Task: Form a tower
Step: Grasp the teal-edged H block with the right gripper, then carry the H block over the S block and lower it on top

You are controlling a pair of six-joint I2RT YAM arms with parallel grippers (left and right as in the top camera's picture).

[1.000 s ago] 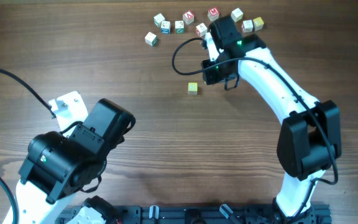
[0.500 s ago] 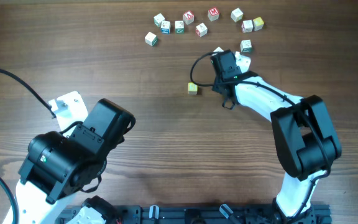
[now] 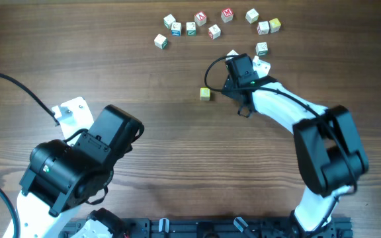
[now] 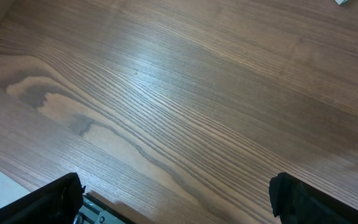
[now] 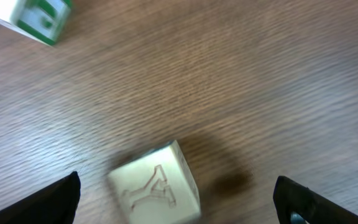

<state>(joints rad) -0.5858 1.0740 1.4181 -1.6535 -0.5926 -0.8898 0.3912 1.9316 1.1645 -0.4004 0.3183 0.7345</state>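
- Now the right jaws are standing spread wide. They were partly closed a second ago and have only just sprung apart, and they are pinching nothing.
- Between them a cream letter cube (image 5: 154, 186) is lying loose and a little askew on the counter (image 5: 260, 74), touching neither finger as far as I can see.
- The right arm is sitting closer in than a second ago, when it was reaching among the loose cubes (image 3: 200, 17) along the far edge. A green-faced cube (image 5: 42, 15) is showing just beyond the jaws.
- The tower (image 3: 205, 94) is standing well apart from that arm and is looking unmoved. It is showing only a yellow top from overhead, so I cannot tell its height.
- I am reading this as a release short of the tower, so the cream cube is adding nothing yet and is probably needing a fresh grip and a carry across.
- The left jaws are hanging spread over bare counter, holding nothing, just as before.
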